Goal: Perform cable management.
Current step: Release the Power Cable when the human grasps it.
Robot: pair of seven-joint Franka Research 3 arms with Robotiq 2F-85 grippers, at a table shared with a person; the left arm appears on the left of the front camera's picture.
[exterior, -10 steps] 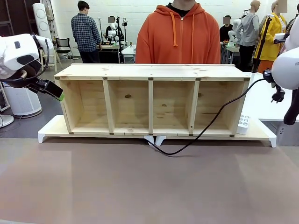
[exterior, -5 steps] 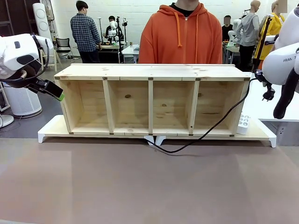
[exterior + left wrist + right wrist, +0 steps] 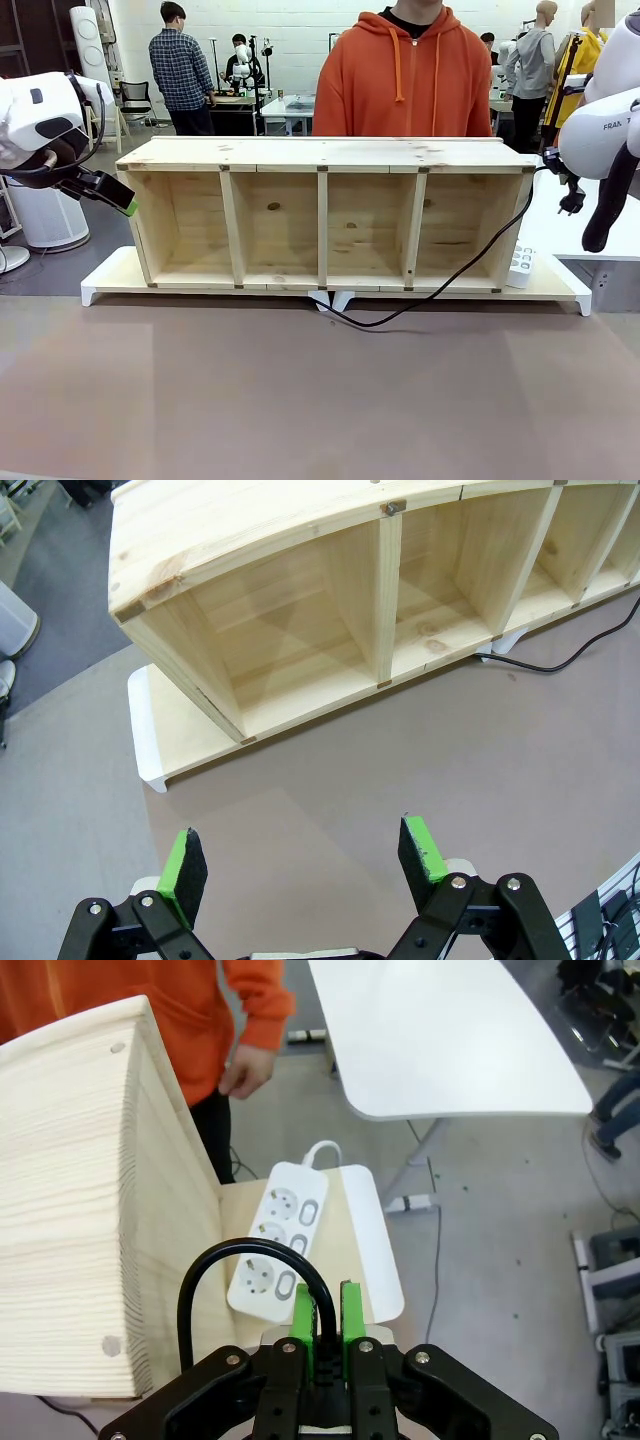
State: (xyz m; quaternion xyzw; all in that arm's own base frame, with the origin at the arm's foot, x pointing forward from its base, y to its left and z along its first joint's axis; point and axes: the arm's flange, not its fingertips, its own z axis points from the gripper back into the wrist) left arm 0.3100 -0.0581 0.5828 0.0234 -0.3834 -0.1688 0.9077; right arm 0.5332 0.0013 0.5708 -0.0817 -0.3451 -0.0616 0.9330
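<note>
The cable (image 3: 185,1315) comes out from under the middle of the wooden shelf (image 3: 320,155) and loops on the brown table (image 3: 300,400). From there it climbs slantwise across the shelf's rightmost compartment to the top right corner. There your right hand (image 3: 322,1310) has it pinched tight between the green pads, with a short loop arching just past the fingertips. The black plug (image 3: 572,200) hangs free beside the shelf's end. Below the grip, a white power strip (image 3: 280,1240) lies on the pale wooden base board (image 3: 110,275). Your left hand (image 3: 305,855) hovers wide open and empty near the shelf's left end. On the right arm (image 3: 605,130) you can read "FRAN". A person in an orange hoodie (image 3: 405,80) stands behind the shelf.
</note>
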